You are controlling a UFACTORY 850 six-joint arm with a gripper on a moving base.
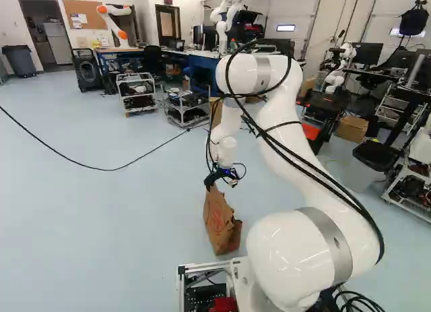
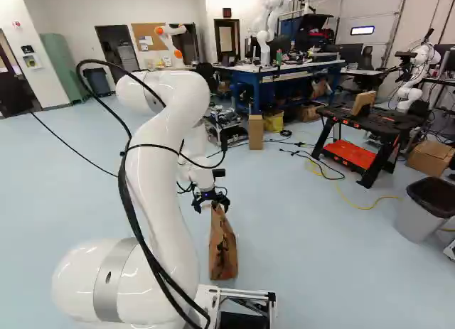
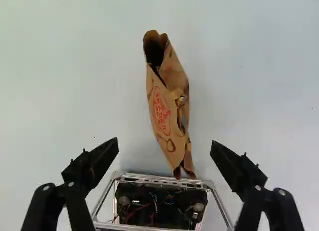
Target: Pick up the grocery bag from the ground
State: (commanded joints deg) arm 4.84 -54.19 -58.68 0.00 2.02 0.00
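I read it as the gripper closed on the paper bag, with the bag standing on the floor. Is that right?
Not quite: the gripper is open, not closed on the paper bag. The wrist view shows its two fingers wide apart, neither touching the bag. The bag is, as you say, standing on the floor.

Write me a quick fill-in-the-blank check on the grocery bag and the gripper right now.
The grocery bag on the floor is made of brown ____.
The print on its side is coloured ____.
The gripper's two fingers are not shut but ____.

Missing words: paper; red; open.
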